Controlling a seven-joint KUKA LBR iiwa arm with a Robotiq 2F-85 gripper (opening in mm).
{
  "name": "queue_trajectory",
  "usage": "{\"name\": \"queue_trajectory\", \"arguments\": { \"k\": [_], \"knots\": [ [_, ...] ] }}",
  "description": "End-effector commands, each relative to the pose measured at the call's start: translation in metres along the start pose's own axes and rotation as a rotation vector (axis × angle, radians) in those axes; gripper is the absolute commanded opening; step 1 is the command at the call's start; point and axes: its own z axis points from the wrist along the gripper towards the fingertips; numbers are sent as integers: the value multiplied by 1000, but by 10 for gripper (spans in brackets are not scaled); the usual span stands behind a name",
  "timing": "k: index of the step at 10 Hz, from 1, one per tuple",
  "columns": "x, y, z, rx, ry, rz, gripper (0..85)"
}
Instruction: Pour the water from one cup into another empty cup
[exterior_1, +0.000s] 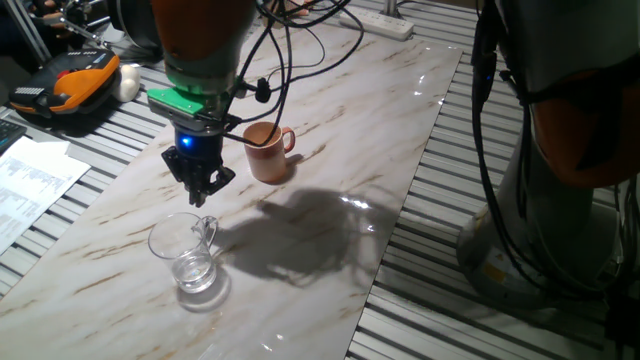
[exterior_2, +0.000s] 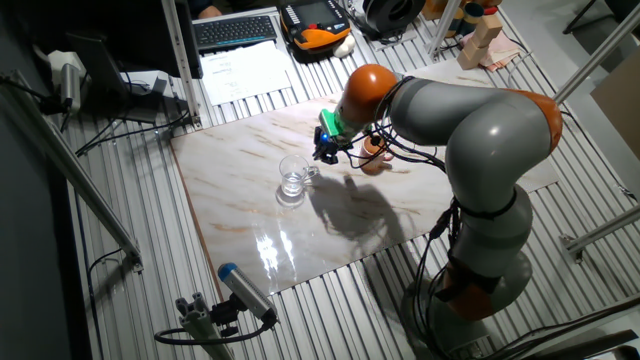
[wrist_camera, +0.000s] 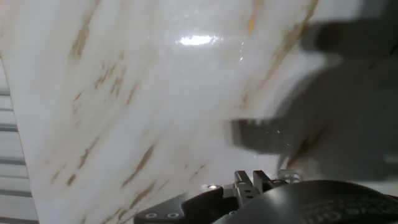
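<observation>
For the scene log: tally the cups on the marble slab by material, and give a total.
Glass mug, holding water: 1
Brown ceramic mug: 1
Total: 2 cups

One fixed view sat low and close at the tabletop (exterior_1: 330, 150), looking along its length toward 12 o'clock. The other fixed view looked down from high and far, taking in the whole arm (exterior_2: 480, 140). Both shared the marble slab. The hand view faced it closely.
</observation>
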Motion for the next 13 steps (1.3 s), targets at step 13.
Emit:
{"name": "queue_trajectory", "arguments": {
  "k": [13],
  "knots": [
    [2, -2, -3, 6, 49, -15, 0]
  ]
}}
